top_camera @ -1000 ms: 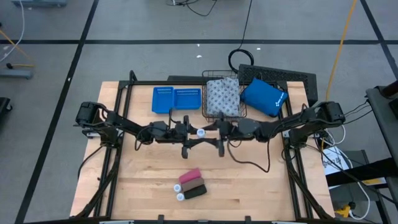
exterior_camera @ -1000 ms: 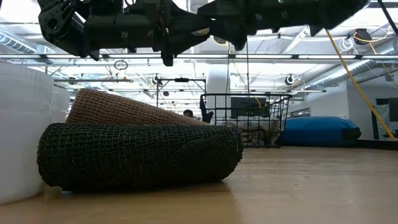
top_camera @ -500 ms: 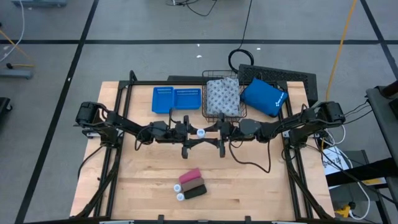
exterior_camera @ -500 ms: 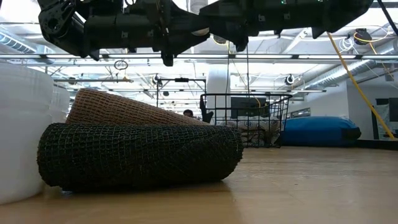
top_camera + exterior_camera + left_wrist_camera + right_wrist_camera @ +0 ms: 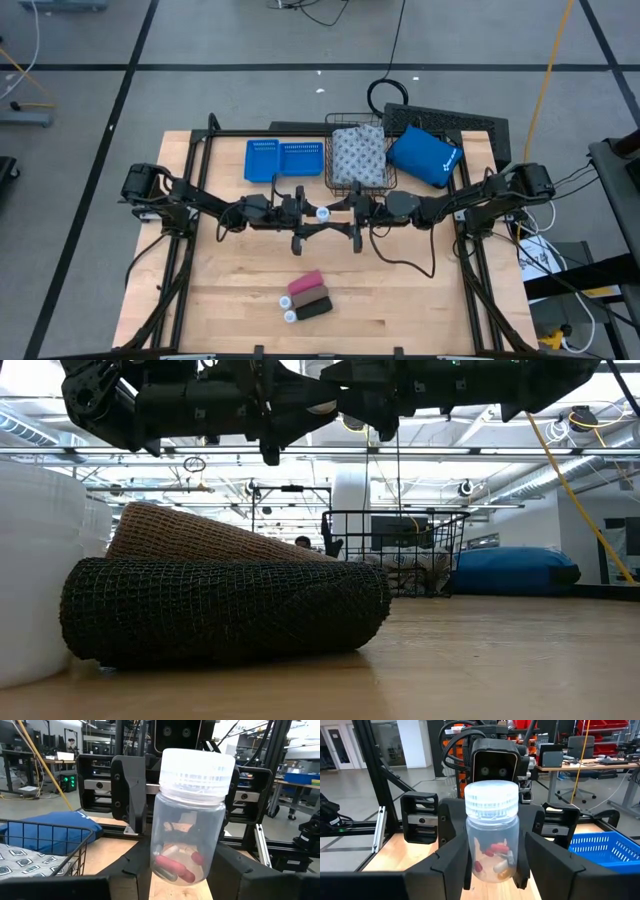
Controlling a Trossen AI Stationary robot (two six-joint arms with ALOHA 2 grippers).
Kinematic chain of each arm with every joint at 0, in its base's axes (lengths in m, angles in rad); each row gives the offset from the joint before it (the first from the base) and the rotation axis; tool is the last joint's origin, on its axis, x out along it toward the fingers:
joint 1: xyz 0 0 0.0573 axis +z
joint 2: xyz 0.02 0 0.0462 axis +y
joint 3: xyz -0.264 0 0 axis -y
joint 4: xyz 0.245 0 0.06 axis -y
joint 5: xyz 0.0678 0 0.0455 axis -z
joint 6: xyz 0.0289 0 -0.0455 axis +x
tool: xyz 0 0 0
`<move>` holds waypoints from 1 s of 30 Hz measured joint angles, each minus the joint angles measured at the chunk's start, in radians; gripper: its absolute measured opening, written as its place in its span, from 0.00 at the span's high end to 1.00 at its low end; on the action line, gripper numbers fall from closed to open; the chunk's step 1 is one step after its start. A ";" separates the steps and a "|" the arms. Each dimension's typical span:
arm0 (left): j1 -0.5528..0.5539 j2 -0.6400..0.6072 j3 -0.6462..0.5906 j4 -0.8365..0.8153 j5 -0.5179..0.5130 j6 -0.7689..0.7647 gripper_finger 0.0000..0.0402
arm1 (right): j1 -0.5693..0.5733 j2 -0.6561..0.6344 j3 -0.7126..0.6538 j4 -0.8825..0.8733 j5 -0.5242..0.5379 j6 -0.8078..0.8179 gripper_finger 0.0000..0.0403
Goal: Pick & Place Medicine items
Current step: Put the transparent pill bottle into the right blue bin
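2 bottles (image 5: 322, 213), 2 blocks (image 5: 305, 284), seemingly 1 pack (image 5: 358, 155)

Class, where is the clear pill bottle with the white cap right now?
In the high view, the pill bottle is mid-table between the left tool and right tool, just before the wire basket.

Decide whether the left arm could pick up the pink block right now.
Probably not yet: the left gripper holds the pill bottle above the table's middle, meeting the right gripper. The pink block lies uncovered against the dark block, so the path looks free once the bottle is passed on.
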 joint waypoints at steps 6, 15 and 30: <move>0.000 -0.001 0.000 -0.014 0.003 0.000 0.63 | 0.000 0.031 0.000 0.040 -0.005 0.000 0.52; 0.000 -0.001 0.000 -0.020 0.004 -0.007 0.63 | -0.003 0.061 0.017 0.067 -0.007 -0.006 0.44; -0.007 -0.119 0.000 -0.368 0.012 -0.116 0.52 | -0.009 0.024 0.020 -0.009 0.015 -0.047 0.71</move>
